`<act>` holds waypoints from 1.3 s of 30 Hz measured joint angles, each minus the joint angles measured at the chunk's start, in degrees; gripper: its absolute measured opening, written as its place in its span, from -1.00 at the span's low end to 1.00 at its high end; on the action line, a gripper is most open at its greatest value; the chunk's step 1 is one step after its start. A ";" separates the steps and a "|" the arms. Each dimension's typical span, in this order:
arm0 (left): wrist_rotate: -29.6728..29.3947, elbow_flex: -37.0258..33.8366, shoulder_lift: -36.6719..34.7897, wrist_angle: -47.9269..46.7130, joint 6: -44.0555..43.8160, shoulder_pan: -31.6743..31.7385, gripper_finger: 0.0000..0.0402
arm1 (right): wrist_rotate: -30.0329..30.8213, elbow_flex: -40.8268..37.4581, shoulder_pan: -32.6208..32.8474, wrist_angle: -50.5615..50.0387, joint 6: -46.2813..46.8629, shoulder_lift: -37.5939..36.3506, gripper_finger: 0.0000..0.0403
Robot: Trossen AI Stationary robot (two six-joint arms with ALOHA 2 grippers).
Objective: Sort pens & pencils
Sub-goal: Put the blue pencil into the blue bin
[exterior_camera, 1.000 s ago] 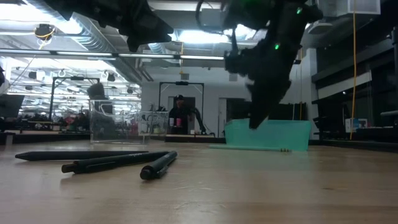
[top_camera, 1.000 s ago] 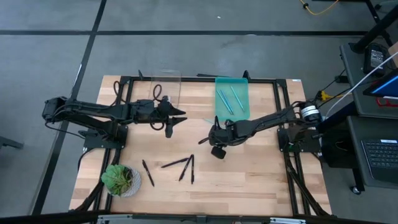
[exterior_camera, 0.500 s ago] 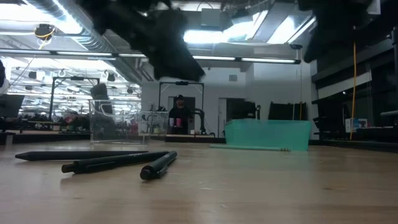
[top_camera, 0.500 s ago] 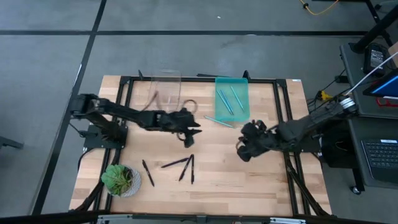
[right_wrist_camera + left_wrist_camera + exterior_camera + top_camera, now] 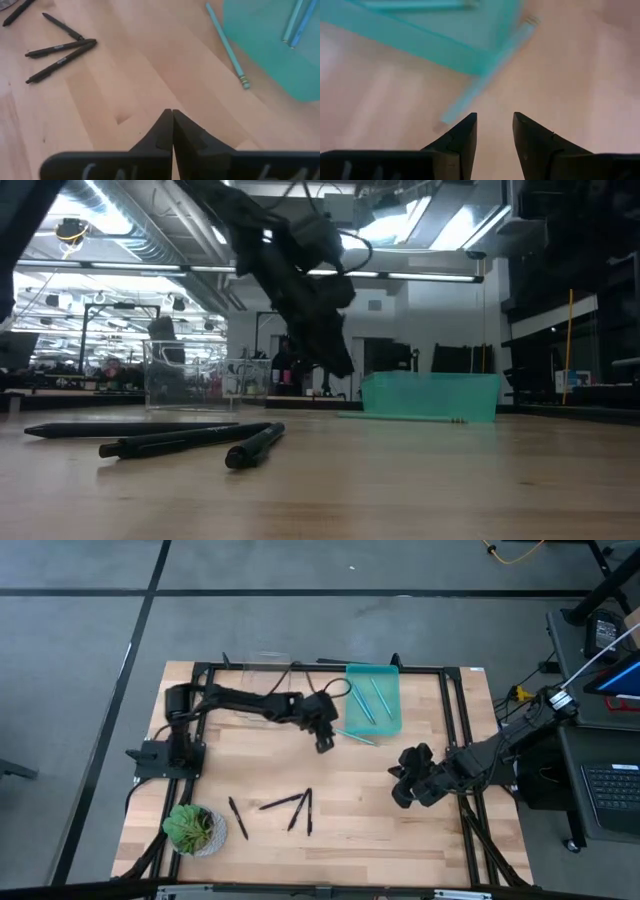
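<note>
Since a second ago my left pincer [image 5: 324, 745] swung across to the loose blue stick [image 5: 354, 735] by the teal tray [image 5: 390, 718], fingers apart, empty, right pincer [image 5: 402, 790] pulled back, closed, empty, black sticks [image 5: 285, 803] untouched on the counter [image 5: 400, 840].

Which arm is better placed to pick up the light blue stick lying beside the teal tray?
Left. The left gripper hangs open right above that stick; the right gripper is shut, farther away.

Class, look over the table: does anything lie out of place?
Yes. One light blue stick lies on the wood just outside the teal tray, while others lie inside. The left gripper hovers over it, jaws open.
</note>
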 joint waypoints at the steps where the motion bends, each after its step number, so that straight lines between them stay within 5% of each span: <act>1: -0.88 1.70 1.27 -0.46 0.17 0.36 -0.40 | 0.19 0.00 0.08 -0.01 -0.01 -0.05 -0.97; 12: -0.68 14.47 10.83 -16.20 10.89 1.72 -0.30 | 0.10 0.00 0.10 -0.08 -2.28 -0.05 -0.97; 22: 1.94 15.07 11.17 -15.79 16.72 4.05 -0.09 | -0.42 0.00 0.10 -0.10 -2.28 -0.05 -0.97; 39: 2.59 15.00 13.51 -16.47 21.11 3.31 -0.07 | -0.42 0.00 0.07 0.57 -2.87 -0.01 -0.97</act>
